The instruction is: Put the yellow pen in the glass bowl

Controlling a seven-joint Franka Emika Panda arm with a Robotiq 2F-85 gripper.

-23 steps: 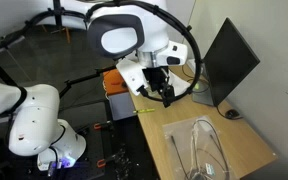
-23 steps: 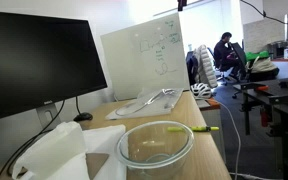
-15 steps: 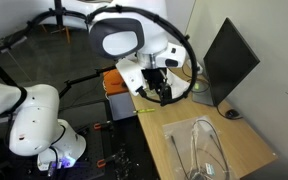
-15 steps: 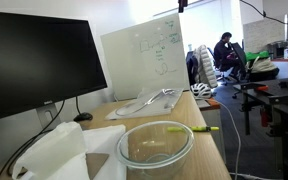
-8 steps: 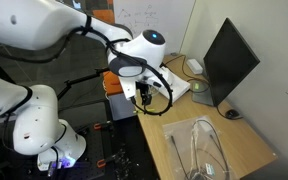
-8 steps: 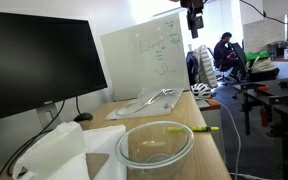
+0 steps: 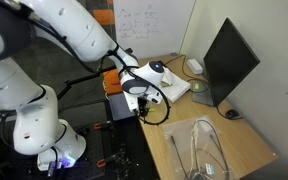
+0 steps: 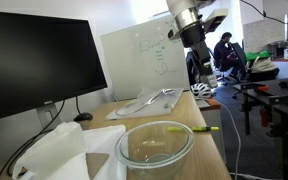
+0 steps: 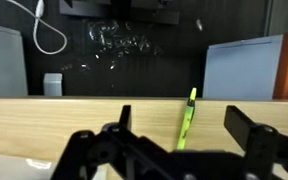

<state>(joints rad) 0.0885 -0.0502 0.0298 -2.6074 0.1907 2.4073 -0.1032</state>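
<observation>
The yellow pen (image 9: 186,120) lies on the wooden table (image 9: 64,125), pointing away from me, thin and straight. In the wrist view it sits between my two dark fingers, and my gripper (image 9: 184,128) is open around it without touching it. In an exterior view the pen (image 8: 206,129) lies near the table's edge, just beside the empty glass bowl (image 8: 154,146). My gripper (image 8: 202,72) hangs above the table farther back. In an exterior view my gripper (image 7: 144,102) is above the table's left edge, and the pen is mostly hidden there. The bowl (image 7: 193,66) stands farther along.
A black monitor (image 8: 34,65) stands along one side of the table and also shows in an exterior view (image 7: 227,60). A white board (image 8: 149,55) stands upright behind the table. A clear plastic bag with a cable (image 7: 204,146) and white paper (image 8: 69,150) lie on the table. An orange box (image 7: 113,82) sits behind the arm.
The arm has swung down from high above the table to just over its edge. The gripper has come into the bowl-side exterior view from the top. Pen and bowl have not moved.
</observation>
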